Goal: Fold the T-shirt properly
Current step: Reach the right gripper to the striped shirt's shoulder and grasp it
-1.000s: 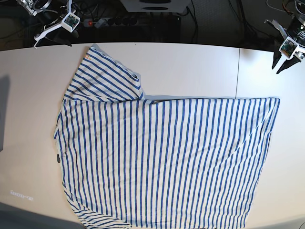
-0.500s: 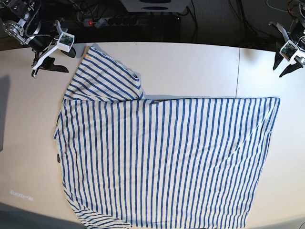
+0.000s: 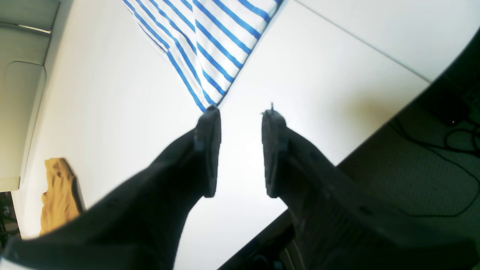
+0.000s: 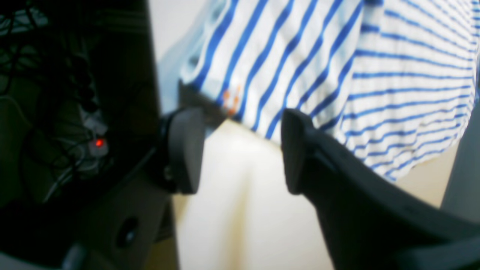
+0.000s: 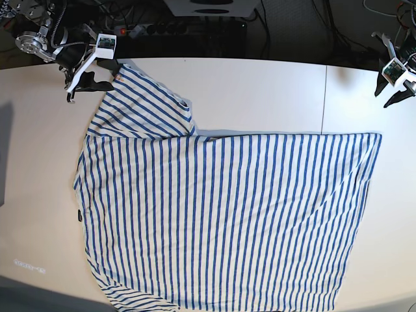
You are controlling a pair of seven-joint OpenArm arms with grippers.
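We see the T-shirt (image 5: 221, 214) spread flat on the white table (image 5: 260, 91). At ten o'clock the right gripper (image 5: 83, 73) stands wide and empty, seemingly just beside the sleeve (image 5: 140, 104) edge. At two o'clock the left gripper (image 5: 393, 88) hangs part-open, holding nothing, well apart from the shirt.

A lab: white table (image 5: 260, 91), cables (image 5: 292, 32), power strip (image 5: 166, 29).

Both grippers, the left gripper (image 5: 394, 83) and the right gripper (image 5: 84, 73), have matte black fingers (image 3: 207, 150) and small white camera housings; silver joints and dark cables trail behind.
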